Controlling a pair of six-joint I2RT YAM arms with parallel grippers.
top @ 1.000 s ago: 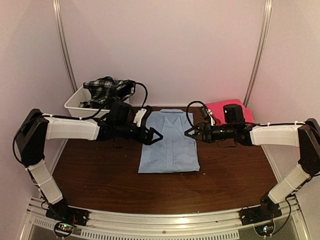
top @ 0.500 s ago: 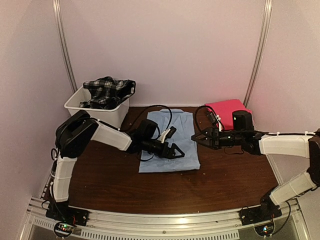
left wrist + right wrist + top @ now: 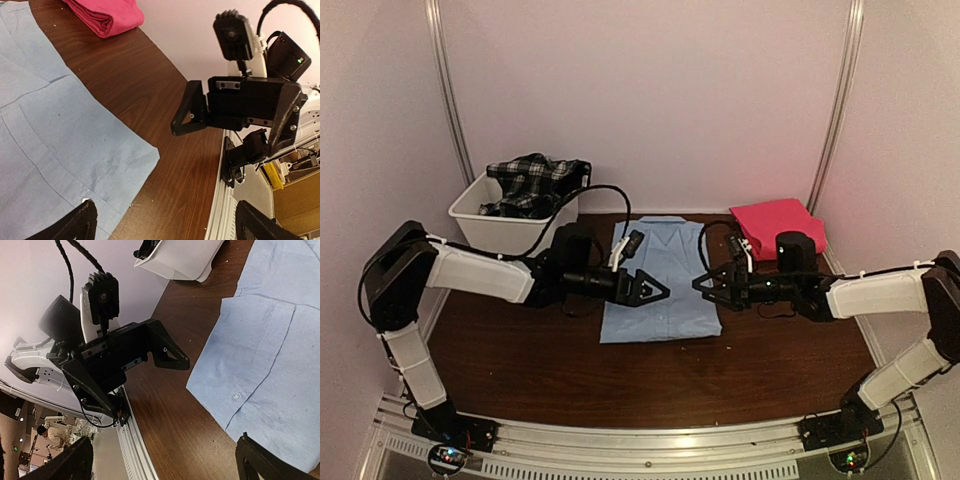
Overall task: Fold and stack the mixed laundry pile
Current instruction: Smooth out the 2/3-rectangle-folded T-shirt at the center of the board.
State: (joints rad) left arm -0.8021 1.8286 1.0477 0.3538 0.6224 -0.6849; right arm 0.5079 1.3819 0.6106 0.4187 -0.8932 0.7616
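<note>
A light blue collared shirt lies folded flat on the middle of the table. My left gripper hovers open and empty over the shirt's lower part. My right gripper is open and empty at the shirt's right edge, facing the left one. The left wrist view shows the shirt's corner and the right gripper. The right wrist view shows the shirt and the left gripper. A folded pink-red cloth lies at the back right. A black-and-white plaid garment sits in the tub.
A white plastic tub stands at the back left and also shows in the right wrist view. The pink-red cloth shows in the left wrist view. A metal rail runs along the near edge. Walls close in on the sides and back.
My left gripper moved a little over the shirt, toward the table's near edge. My right gripper moved a little the same way along the shirt's right edge. Both stayed open.
</note>
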